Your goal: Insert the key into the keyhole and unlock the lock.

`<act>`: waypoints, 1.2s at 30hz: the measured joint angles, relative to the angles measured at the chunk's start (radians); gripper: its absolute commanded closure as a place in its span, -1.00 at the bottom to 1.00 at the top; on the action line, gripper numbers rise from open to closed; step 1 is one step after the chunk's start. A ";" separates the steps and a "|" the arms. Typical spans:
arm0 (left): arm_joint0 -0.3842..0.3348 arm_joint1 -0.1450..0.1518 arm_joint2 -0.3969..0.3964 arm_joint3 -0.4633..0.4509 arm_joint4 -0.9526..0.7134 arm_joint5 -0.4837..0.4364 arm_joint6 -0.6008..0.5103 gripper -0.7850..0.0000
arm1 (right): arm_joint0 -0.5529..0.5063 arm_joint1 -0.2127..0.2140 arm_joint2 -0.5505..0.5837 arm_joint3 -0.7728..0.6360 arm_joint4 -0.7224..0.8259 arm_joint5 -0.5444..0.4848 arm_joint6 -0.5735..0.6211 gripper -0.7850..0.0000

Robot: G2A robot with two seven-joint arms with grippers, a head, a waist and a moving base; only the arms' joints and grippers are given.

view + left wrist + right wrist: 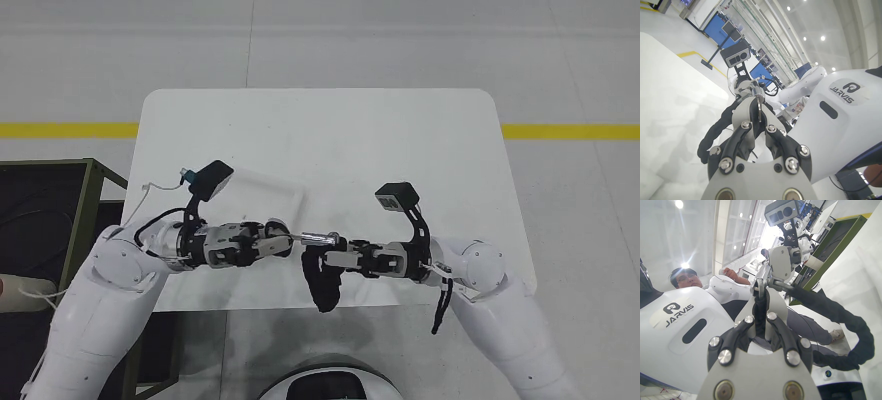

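One key is pinched between the closed fingers of the left gripper, with its tip set against the metal cylinder of the one lock. The lock's one black cable is clamped in the shut right gripper. Both grippers are held together over the near edge of the table.

Pretty sure it's a big robotics lab hall: high ceiling lights, yellow floor tape, monitors on stands.
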 measured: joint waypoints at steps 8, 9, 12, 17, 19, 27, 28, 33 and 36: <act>0.037 0.042 0.009 -0.020 0.218 -0.185 0.185 1.00 | -0.004 0.004 -0.002 -0.008 0.000 0.002 -0.002 1.00; 0.040 0.047 0.010 -0.017 0.248 -0.207 0.207 1.00 | -0.003 0.004 -0.004 -0.009 -0.001 0.004 -0.004 1.00; 0.047 0.059 -0.001 -0.012 0.332 -0.256 0.259 1.00 | 0.002 0.003 -0.013 -0.011 -0.007 0.009 -0.018 1.00; 0.068 0.057 -0.040 -0.054 0.440 -0.254 0.307 1.00 | 0.009 0.002 -0.025 -0.006 -0.015 0.013 -0.036 1.00; 0.079 0.054 -0.055 -0.079 0.500 -0.254 0.350 1.00 | 0.012 0.001 -0.031 -0.005 -0.019 0.015 -0.043 1.00; 0.141 0.037 -0.127 -0.152 0.880 -0.254 0.601 1.00 | 0.019 0.001 -0.036 0.004 -0.027 0.016 -0.058 1.00; 0.154 0.034 -0.131 -0.157 0.944 -0.254 0.652 1.00 | 0.019 0.002 -0.034 0.006 -0.028 0.013 -0.058 1.00; 0.198 0.030 -0.121 -0.154 1.136 -0.254 0.835 1.00 | 0.014 0.006 -0.023 0.009 -0.023 0.006 -0.051 1.00; 0.212 0.035 -0.107 -0.145 1.195 -0.254 0.911 0.15 | 0.010 0.008 -0.018 0.010 -0.019 0.003 -0.046 1.00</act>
